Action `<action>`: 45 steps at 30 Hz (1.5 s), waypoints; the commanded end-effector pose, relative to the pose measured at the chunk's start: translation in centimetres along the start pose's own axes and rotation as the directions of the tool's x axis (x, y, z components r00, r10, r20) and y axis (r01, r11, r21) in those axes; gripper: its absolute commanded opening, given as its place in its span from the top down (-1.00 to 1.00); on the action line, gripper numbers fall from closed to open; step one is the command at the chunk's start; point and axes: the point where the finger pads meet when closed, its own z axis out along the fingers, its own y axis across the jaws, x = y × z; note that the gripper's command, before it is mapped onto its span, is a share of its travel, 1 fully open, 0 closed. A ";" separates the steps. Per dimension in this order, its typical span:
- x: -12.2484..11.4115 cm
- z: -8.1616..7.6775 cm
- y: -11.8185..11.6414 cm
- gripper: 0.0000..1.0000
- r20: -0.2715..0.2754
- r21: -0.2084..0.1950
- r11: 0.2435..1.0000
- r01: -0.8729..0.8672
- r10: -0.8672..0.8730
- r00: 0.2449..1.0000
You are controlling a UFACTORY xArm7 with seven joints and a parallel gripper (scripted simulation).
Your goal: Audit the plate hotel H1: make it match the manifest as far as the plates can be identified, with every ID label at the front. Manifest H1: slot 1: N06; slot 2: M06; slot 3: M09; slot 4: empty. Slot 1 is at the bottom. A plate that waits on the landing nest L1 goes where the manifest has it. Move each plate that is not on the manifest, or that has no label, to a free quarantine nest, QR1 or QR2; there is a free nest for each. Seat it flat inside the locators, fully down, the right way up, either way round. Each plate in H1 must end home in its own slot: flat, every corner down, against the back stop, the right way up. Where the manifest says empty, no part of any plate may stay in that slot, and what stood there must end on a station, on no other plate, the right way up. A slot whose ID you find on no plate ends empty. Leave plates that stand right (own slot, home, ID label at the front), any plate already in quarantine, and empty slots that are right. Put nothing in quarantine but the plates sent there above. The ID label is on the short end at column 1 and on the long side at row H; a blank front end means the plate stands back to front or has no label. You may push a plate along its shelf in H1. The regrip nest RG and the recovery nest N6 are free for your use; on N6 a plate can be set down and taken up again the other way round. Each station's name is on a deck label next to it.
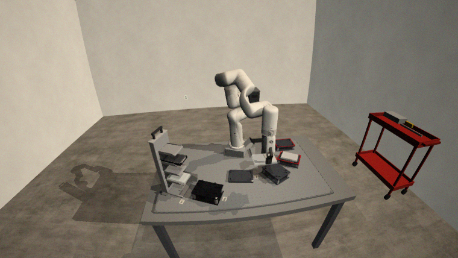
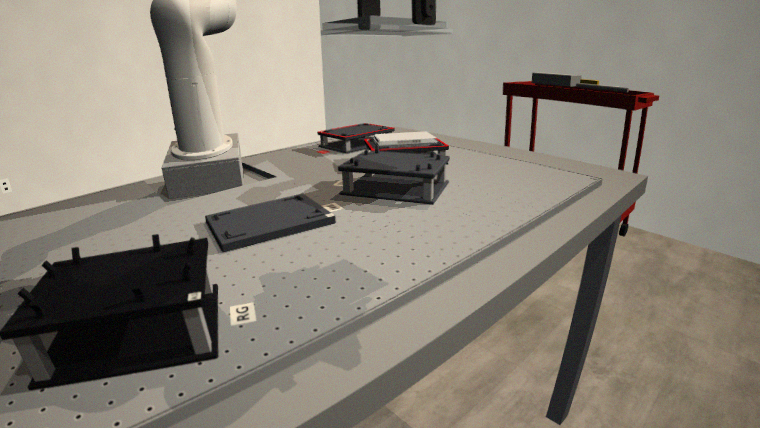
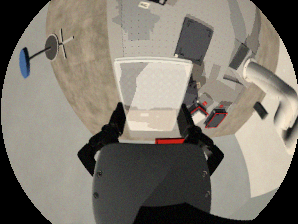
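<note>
My gripper (image 1: pixel 268 157) is shut on a light grey plate (image 1: pixel 260 158) and holds it level in the air above the table's back middle, just left of the red quarantine nests. The wrist view shows the plate (image 3: pixel 150 99) between the two fingers. In the exterior view the plate (image 2: pixel 385 24) hangs at the top edge, high above the deck. The plate hotel H1 (image 1: pixel 169 163) stands at the table's left; it holds a grey plate (image 1: pixel 171 148) on top, a black plate (image 1: pixel 173 158) below it, and a white plate (image 1: pixel 178 178) near the bottom. I can read no plate labels.
The far red quarantine nest (image 1: pixel 284 143) is empty; the near one (image 1: pixel 289 157) holds a white plate (image 2: pixel 405 138). A raised dark nest (image 1: pixel 275 173), a flat dark nest (image 1: pixel 240 175) and the black RG nest (image 1: pixel 207 191) stand on the deck. A red cart (image 1: pixel 397 150) stands to the right.
</note>
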 end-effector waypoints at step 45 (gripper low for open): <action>-18.3 -0.2 10.4 1.00 0.002 0.004 1.000 -0.001 0.001 1.000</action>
